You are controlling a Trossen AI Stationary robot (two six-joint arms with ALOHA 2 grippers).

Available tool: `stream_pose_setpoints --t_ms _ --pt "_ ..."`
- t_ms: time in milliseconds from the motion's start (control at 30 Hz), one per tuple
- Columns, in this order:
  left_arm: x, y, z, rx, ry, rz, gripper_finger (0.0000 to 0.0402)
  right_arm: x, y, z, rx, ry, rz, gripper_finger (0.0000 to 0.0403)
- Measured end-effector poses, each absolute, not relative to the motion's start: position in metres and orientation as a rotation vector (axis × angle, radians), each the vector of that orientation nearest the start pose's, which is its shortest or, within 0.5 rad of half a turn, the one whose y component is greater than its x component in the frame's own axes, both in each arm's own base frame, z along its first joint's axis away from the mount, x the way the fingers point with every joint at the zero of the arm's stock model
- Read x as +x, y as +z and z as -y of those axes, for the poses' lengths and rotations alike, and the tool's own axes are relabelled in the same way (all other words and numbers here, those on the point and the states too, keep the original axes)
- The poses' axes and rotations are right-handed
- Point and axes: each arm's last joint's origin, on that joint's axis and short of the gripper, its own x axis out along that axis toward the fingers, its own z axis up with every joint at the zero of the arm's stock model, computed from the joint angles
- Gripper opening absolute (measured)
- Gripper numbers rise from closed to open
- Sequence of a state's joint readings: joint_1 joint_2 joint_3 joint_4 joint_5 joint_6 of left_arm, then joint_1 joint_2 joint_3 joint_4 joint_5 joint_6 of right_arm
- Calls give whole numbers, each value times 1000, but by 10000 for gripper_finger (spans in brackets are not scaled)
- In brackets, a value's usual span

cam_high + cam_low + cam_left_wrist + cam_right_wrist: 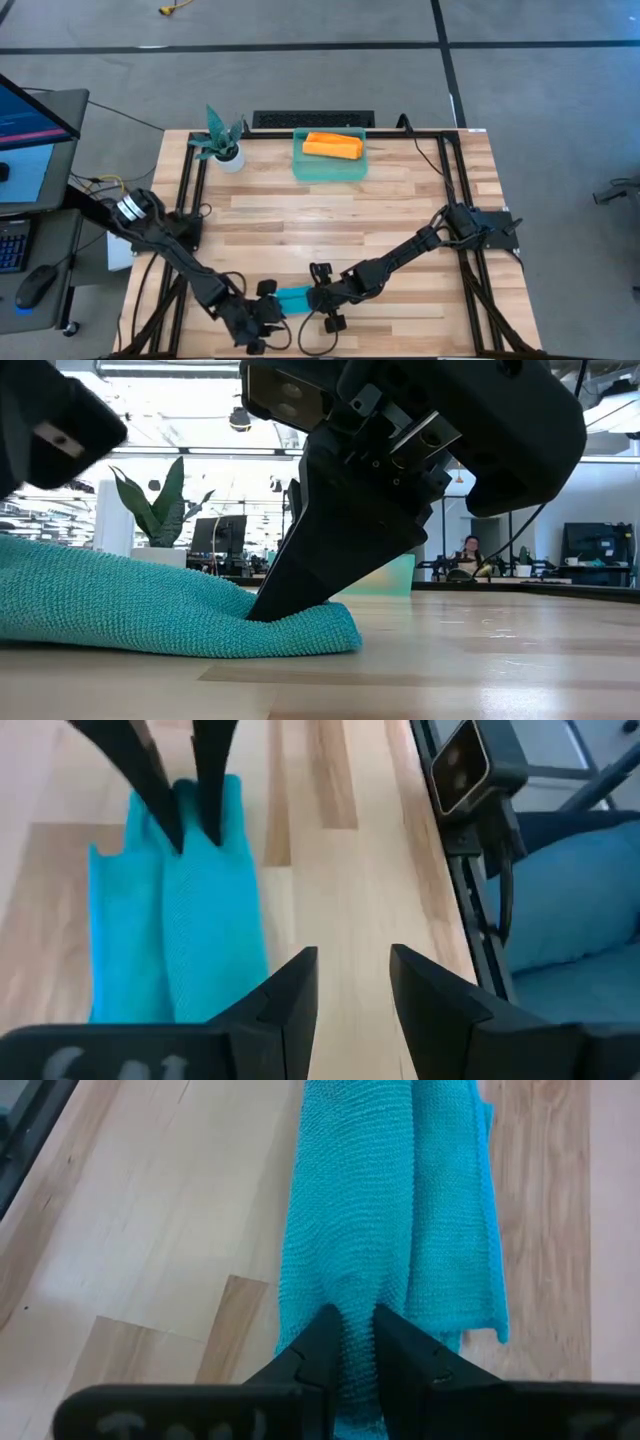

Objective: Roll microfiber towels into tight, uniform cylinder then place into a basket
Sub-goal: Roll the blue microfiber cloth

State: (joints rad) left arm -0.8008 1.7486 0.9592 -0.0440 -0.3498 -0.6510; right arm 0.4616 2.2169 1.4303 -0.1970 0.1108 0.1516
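The teal-blue towel (293, 298) lies loosely folded into a long strip near the table's front edge. My right gripper (355, 1342) is shut on it close to its right end (320, 635). My left gripper (352, 988) hovers open beside the towel's left end, over bare wood, with nothing between its fingers. It shows in the high view too, as my left gripper (262, 320). At the far edge stands the teal basket (302, 168) with the orange towel (332, 146) rolled up inside it. My right gripper pinches a raised lengthwise fold (350, 1295) of the teal towel between its two fingers, near the towel's right end. The fingers (285, 595) slant down from the table's far right side. The towel lies slack on the table, dented where the fingers bear on it.
A teal potted plant (222, 143) stands at the far left, beside the basket. Black frame rails (455, 190) run along the table's left and right sides. The broad wooden middle (330, 220) between the towel and the basket carries nothing.
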Motion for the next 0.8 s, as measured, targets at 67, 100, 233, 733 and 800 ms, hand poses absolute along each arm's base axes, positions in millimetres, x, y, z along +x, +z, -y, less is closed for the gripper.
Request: stream_pose_setpoints --t_ms 67,100,233,733,800 --pt "253 156 239 -169 -181 -817 118 403 103 -196 -139 249 -968 74" --pt "254 154 237 -162 -171 -830 118 403 103 -196 -140 249 -967 74" --pt "257 152 229 -170 -129 -860 118 402 103 -197 -139 250 -968 74" --pt "263 142 198 -179 60 -997 118 403 103 -198 -122 245 -962 74" --pt "263 141 196 -199 90 -1011 118 403 103 -197 -85 226 -963 74"
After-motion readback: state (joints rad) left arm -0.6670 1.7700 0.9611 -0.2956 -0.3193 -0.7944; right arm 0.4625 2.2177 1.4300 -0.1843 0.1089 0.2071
